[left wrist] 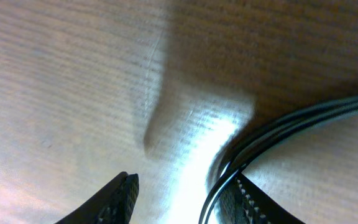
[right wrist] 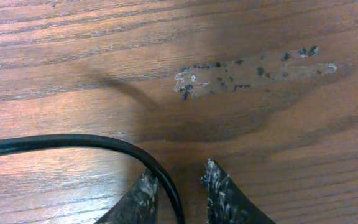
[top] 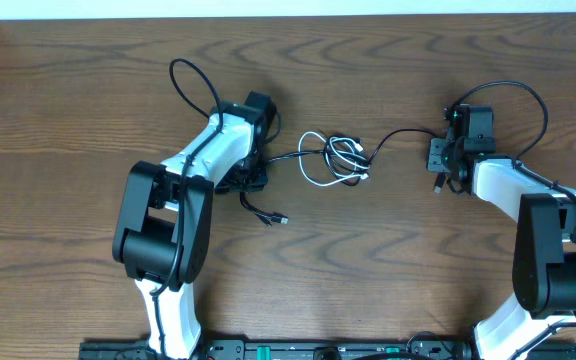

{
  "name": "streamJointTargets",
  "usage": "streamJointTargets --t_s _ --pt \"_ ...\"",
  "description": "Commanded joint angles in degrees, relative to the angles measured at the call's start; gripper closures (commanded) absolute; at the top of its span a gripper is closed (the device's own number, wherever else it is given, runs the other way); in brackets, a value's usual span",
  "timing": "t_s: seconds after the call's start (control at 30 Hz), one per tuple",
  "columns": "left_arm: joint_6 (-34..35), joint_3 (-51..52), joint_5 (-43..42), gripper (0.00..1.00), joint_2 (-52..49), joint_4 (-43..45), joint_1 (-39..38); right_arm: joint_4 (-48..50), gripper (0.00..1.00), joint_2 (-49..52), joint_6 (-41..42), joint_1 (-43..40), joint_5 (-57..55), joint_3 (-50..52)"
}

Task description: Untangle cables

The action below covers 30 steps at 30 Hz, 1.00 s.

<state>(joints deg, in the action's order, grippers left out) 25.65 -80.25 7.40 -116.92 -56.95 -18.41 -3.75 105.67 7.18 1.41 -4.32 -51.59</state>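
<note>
Cables, thin black and white cords, knot between your parted pincers; black cord beside the right pincer slips free if you pull, left pincer ungripped too

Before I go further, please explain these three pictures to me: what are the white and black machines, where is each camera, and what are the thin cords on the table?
The machines are two robot arms at a wooden table. The overhead view looks down from above; the other two come from a camera on each wrist.

Between the arms lie the cables, black and white, looped into a small tangle.

The left gripper stands open, with black cable strands running along its right-hand finger; whether it grips them, I cannot tell. The right gripper is slightly open, a black cable passing between its fingers against the left one. It seems loose, not pinched.
</note>
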Motion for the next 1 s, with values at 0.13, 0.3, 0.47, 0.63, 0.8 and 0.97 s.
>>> streamJointTargets --t_s 0.13,0.3,0.47,0.63,0.8,0.97 --pt "-0.8 -13.2 -5.6 0.45 -0.5 -6.0 0.5 -2.5 0.57 4.6 -0.4 -0.2 -0.6 3.6" --pt "-0.8 -18.1 -14.1 0.35 -0.5 -6.3 0.5 -2.5 0.48 4.6 -0.4 -0.2 0.2 3.6" --pt "-0.7 -18.2 -20.7 0.32 -0.6 -5.8 -0.1 -2.5 0.42 4.6 -0.4 -0.2 0.4 3.6" --pt "0.0 -18.2 -20.9 0.32 -0.6 -5.6 -2.6 -2.5 0.39 4.6 -0.4 -0.2 0.4 3.6" --pt "0.7 -18.1 -20.9 0.32 -0.7 -3.5 -6.4 -2.5 0.36 4.6 -0.4 -0.2 1.1 3.6" --pt "2.7 -17.7 -20.9 0.32 -0.7 0.3 -10.1 -2.5 0.35 4.6 -0.4 -0.2 1.9 3.6"
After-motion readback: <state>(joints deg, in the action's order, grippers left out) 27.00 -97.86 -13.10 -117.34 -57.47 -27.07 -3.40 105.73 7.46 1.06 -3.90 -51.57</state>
